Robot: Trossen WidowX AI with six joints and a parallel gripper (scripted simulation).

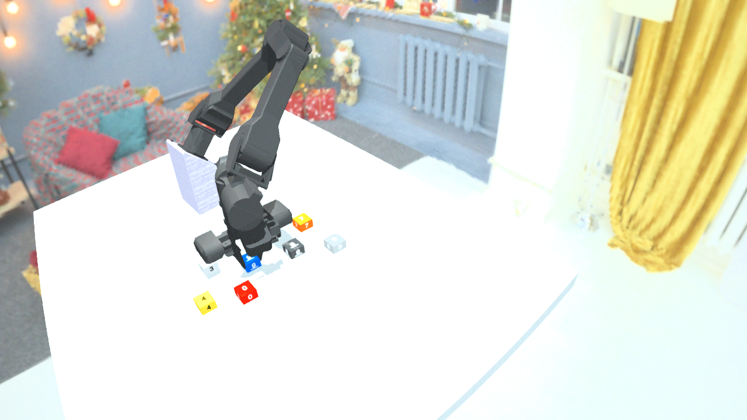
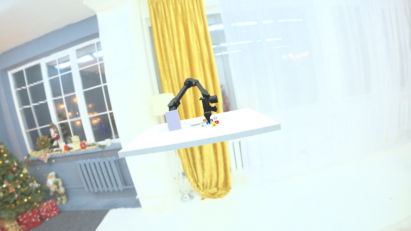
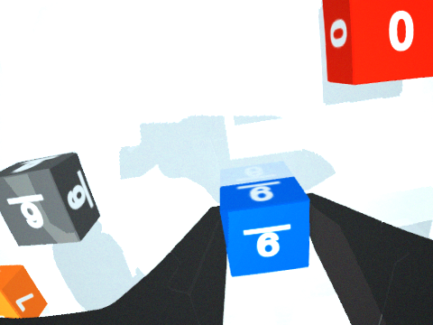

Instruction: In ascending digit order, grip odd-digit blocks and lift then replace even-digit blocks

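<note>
My gripper [image 1: 252, 262] [image 2: 208, 123] [image 3: 262, 209] is shut on the blue block [image 1: 252, 266] [image 3: 268, 266], which shows an underlined 9, upside down in the wrist view. The block rests on the table; no gap shows beneath it. The dark grey block [image 1: 293, 248] [image 3: 50, 217] with an underlined 6 and the orange 7 block [image 1: 302, 223] [image 3: 13, 282] stand to one side. The pale 8 block [image 1: 334, 243] is beyond them. The white 3 block [image 1: 210, 270], yellow 4 block [image 1: 204, 303] [image 2: 213, 124] and red 0 block [image 1: 245, 293] [image 2: 216, 122] [image 3: 370, 54] stand around the other side.
A pale lilac upright block [image 1: 194, 179] [image 2: 173, 120] stands on the white table [image 1: 365, 339] [image 2: 161, 140] beside the arm's base. The white 3 block is close to the gripper's side in the top view, with the dark grey block on the opposite side.
</note>
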